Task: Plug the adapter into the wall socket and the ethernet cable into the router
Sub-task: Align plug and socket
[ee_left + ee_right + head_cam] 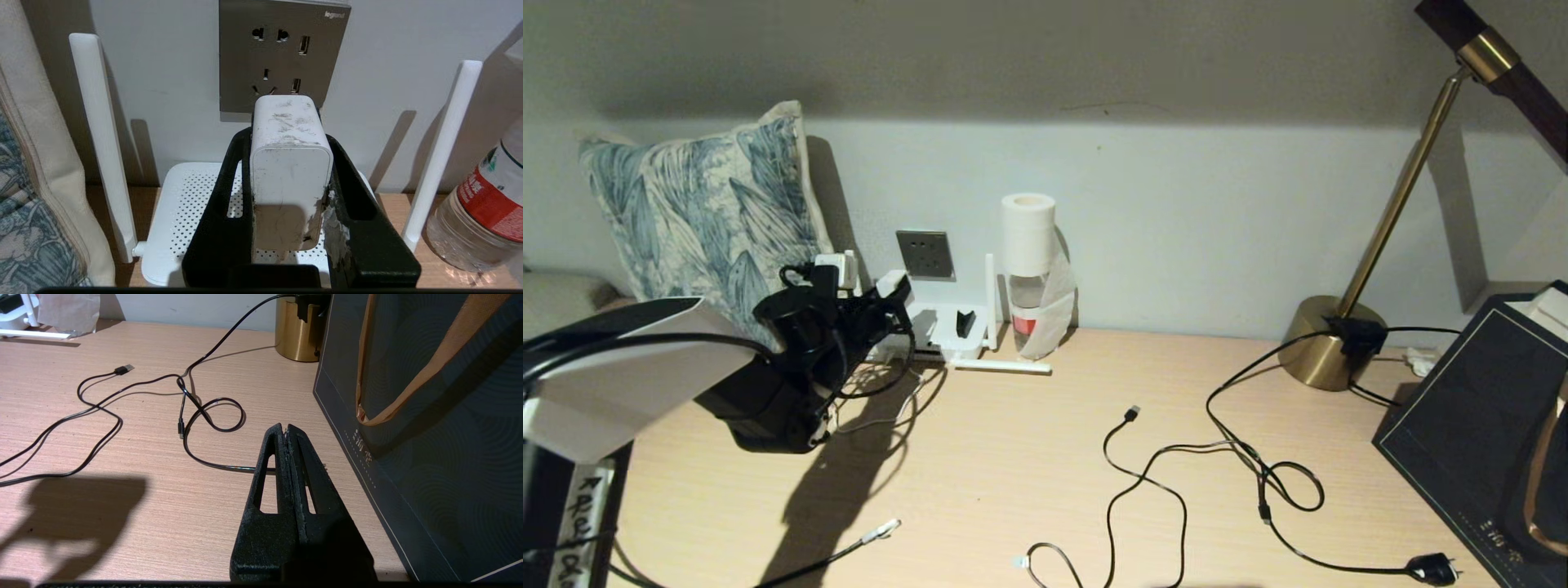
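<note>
- While the right gripper (286, 430) hung with fingers pressed together at 4 o'clock, the ethernet cable (880, 532) lay at 7
- Left gripper (288, 163) clamped the adapter (290, 171) above the router (184, 212)
- Wall socket (282, 53) stood at 11, just beyond, unplugged

There was one wall socket (282, 53); one router (179, 220) with two upright antennas and a third lying flat on the tabletop (1013, 457); one adapter (290, 171); one ethernet cable (849, 551); two grippers (one per arm); one pillow (703, 204); one water bottle (1029, 306); one brass lamp (1331, 343); one dark bag (1478, 425); one USB cable (1131, 416).
</note>
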Tool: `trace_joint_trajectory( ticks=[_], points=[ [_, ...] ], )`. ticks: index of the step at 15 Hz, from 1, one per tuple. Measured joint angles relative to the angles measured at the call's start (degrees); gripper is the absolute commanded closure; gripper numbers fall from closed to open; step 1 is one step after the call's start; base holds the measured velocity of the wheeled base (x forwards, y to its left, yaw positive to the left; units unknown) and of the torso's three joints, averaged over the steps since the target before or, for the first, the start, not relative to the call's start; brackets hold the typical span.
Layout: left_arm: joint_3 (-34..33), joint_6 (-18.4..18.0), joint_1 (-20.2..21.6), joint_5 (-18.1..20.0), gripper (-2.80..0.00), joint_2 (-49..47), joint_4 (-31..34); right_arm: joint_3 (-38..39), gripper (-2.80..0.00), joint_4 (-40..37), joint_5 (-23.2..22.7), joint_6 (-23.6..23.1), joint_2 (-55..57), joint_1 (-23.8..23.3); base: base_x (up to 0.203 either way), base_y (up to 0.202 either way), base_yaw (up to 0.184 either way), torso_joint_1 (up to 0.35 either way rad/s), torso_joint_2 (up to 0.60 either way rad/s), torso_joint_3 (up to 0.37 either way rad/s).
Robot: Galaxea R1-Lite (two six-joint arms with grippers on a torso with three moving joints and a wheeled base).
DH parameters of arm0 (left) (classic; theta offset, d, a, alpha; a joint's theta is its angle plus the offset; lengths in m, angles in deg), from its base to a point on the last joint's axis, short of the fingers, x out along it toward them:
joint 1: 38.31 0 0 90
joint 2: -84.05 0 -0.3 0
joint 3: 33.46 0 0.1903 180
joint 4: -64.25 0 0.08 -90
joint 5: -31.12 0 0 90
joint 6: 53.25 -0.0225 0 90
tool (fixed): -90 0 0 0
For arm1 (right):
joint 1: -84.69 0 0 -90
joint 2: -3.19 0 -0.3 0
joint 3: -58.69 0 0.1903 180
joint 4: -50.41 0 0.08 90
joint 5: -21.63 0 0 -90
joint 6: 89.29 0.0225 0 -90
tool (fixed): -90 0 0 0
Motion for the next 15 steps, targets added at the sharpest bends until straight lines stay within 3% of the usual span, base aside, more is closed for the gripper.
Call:
trace_joint_trajectory(
  ticks=[5, 9, 15],
  points=[
    [3.1, 0.2, -0.1, 0.1, 0.00, -2.3, -0.2, 0.0, 0.00, 0.0, 0.0, 0.0, 0.0, 0.0, 0.000, 0.000, 0.000, 0.000, 0.00, 0.000],
    [5.5, -0.1, -0.2, 0.0, 0.00, -4.8, -5.0, 0.0, 0.00, 0.0, 0.0, 0.1, 0.0, 0.0, 0.000, 0.000, 0.000, 0.000, 0.00, 0.000],
    [6.3, -0.8, -0.3, 0.3, 0.00, -6.4, -6.7, 0.0, 0.00, 0.0, 0.0, 0.0, 0.0, 0.0, 0.000, 0.000, 0.000, 0.000, 0.00, 0.000]
  ],
)
